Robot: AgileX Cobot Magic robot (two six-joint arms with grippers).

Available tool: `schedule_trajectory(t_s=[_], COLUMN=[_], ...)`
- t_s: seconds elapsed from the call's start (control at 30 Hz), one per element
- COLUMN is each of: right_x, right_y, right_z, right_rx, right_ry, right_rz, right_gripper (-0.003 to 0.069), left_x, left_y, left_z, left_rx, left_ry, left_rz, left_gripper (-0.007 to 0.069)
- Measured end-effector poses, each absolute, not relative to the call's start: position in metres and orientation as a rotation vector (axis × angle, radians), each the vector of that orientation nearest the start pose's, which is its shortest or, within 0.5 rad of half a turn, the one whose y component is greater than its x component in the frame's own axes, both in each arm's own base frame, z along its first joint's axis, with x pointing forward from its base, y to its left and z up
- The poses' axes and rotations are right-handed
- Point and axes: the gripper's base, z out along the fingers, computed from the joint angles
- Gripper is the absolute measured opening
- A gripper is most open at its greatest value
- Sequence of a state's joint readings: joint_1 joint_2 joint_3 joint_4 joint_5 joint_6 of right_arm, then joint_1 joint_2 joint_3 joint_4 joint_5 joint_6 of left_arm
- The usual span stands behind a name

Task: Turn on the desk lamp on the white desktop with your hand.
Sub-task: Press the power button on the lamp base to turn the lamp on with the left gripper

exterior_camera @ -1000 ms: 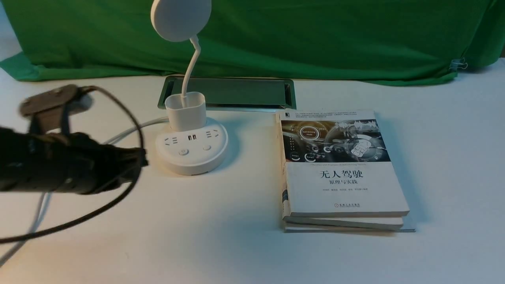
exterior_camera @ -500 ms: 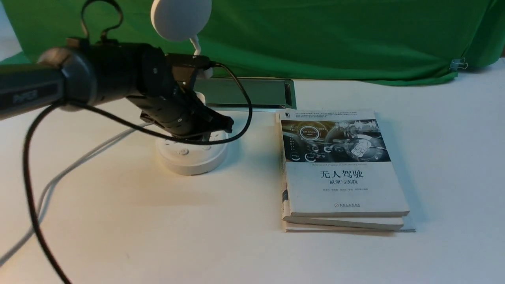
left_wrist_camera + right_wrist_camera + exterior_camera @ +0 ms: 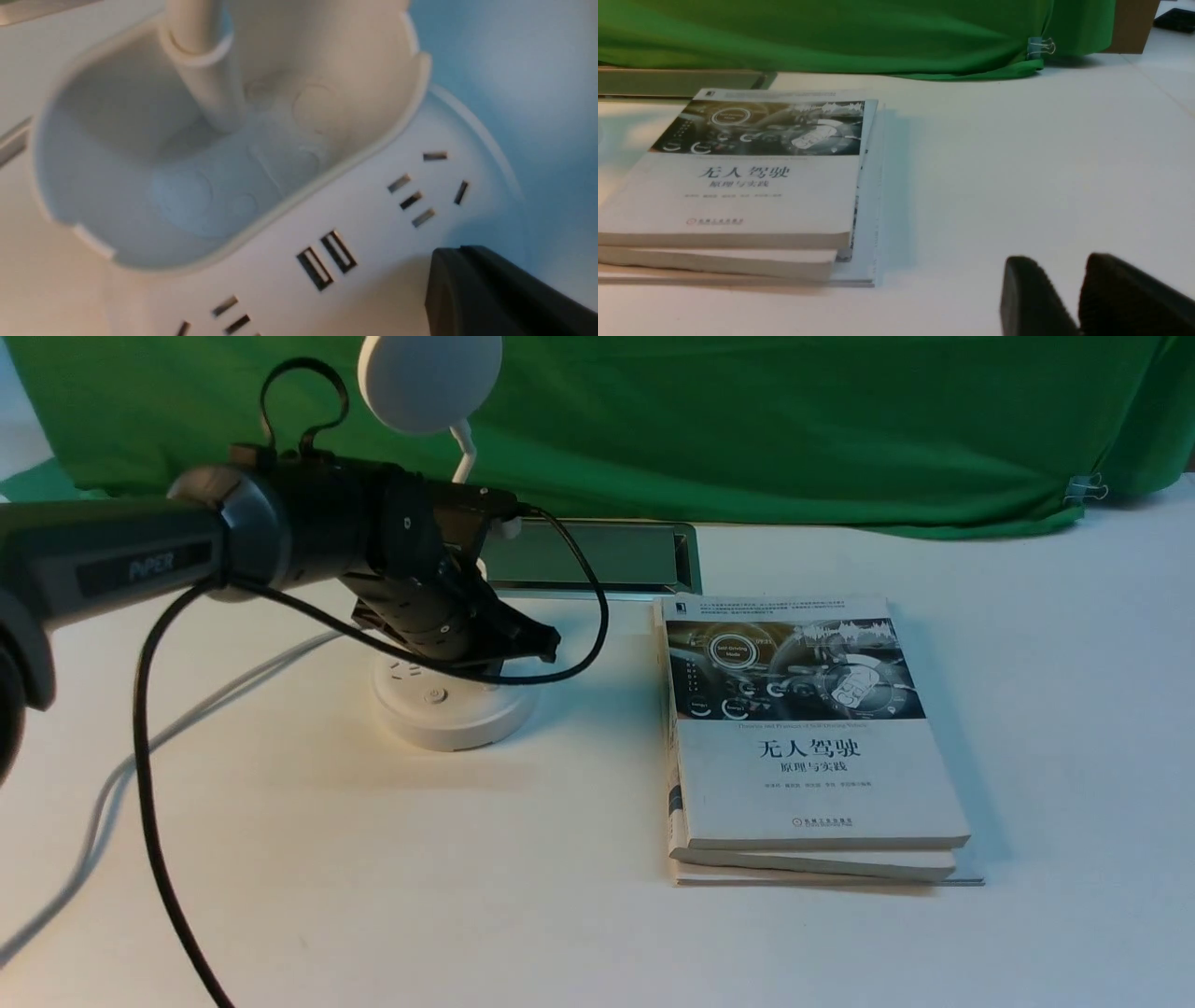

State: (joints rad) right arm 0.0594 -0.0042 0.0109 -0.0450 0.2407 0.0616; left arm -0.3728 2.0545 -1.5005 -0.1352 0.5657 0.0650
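The desk lamp (image 3: 453,714) stands on the white desktop (image 3: 373,859), its disc head (image 3: 429,378) raised on a thin neck. My left gripper (image 3: 551,642), the hand, reaches across the lamp's cup holder and hovers low over the right side of the round base, jaws shut and empty. One button (image 3: 434,694) shows on the base; the other is hidden under the gripper. The left wrist view shows the cup holder (image 3: 224,140), USB ports (image 3: 327,261) and the shut gripper (image 3: 448,255) close over the base. My right gripper (image 3: 1059,266) rests low over bare desktop, slightly open and empty.
A stack of books (image 3: 803,747) lies right of the lamp. A grey metal-rimmed hatch (image 3: 597,555) sits behind the lamp, in front of the green cloth (image 3: 747,420). The lamp's white cord (image 3: 187,719) and my arm's black cable (image 3: 149,775) trail to the left.
My left arm swung in from the left edge, lowering over the lamp, and now has its gripper over the base. It is now holding still.
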Motion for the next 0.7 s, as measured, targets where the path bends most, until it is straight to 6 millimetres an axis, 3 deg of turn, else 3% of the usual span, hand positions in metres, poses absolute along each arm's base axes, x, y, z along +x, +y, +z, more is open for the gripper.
schedule_trajectory(t_s=[0.7], right_x=[0.0554], right_y=[0.0023], right_z=[0.1879], right_rx=[-0.028], right_ry=[1.731], right_rz=[0.048], right_gripper=[0.0238], left_x=[0.4108], left_y=[-0.1686], left_z=[0.1844], left_rx=[0.445], left_ry=[2.602], left_rz=[-0.254], left_gripper=[0.0001])
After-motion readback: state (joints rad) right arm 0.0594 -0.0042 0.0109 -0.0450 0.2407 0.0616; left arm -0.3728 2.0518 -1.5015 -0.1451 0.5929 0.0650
